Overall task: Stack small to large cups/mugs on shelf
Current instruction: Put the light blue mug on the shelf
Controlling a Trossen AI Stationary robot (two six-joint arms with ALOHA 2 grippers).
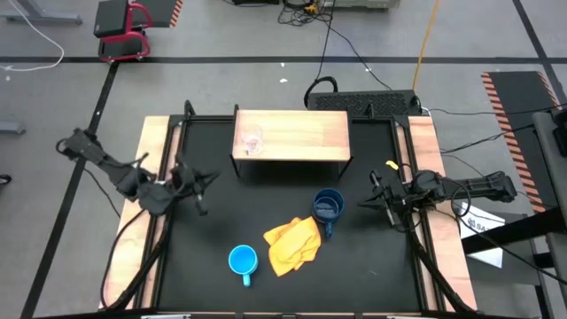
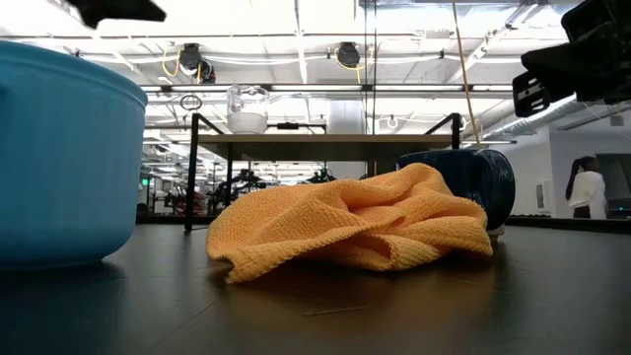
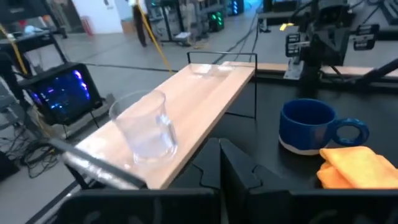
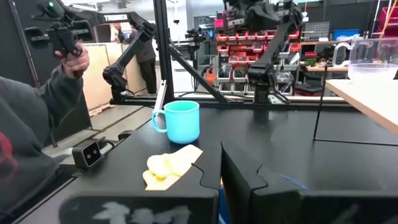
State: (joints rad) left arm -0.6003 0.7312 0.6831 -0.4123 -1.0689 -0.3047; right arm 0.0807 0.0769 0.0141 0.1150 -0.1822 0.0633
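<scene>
The clear glass cup stands upright on the left end of the wooden shelf at the table's far side; it also shows in the left wrist view. The dark blue mug stands upright on the table, right of centre. The light blue mug stands upright near the front edge. My left gripper is shut and empty at the table's left, left of the shelf's near corner. My right gripper is shut and empty, right of the dark blue mug.
A crumpled yellow cloth lies between the two mugs, against the dark blue mug's near side. Light wooden rails run along both table sides. A person stands beyond the table's near side, holding a controller.
</scene>
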